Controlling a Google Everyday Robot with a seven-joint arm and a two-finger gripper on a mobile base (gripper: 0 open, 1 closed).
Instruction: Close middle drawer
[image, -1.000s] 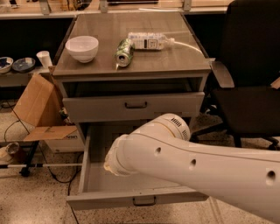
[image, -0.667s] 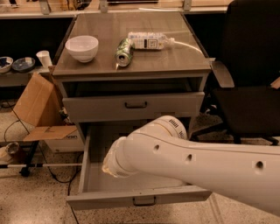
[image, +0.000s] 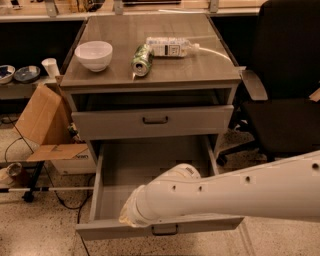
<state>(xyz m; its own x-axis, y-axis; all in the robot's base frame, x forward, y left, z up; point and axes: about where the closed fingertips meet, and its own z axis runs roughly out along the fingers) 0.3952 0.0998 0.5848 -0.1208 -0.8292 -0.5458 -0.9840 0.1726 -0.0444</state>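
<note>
Sits lower than before: gripper (image: 127, 216) at arm (image: 225, 192) tip, lower left of frame, by middle drawer (image: 150, 160) front; closure unreadable. Push squarely near handle (image: 165, 230), straight inward, avoiding skew.

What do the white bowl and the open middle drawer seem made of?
White bowl: likely glazed ceramic or plastic, smooth and white. Middle drawer: probably painted metal or laminate, flat matte grey with thin walls. The gripper is at its front edge.
</note>
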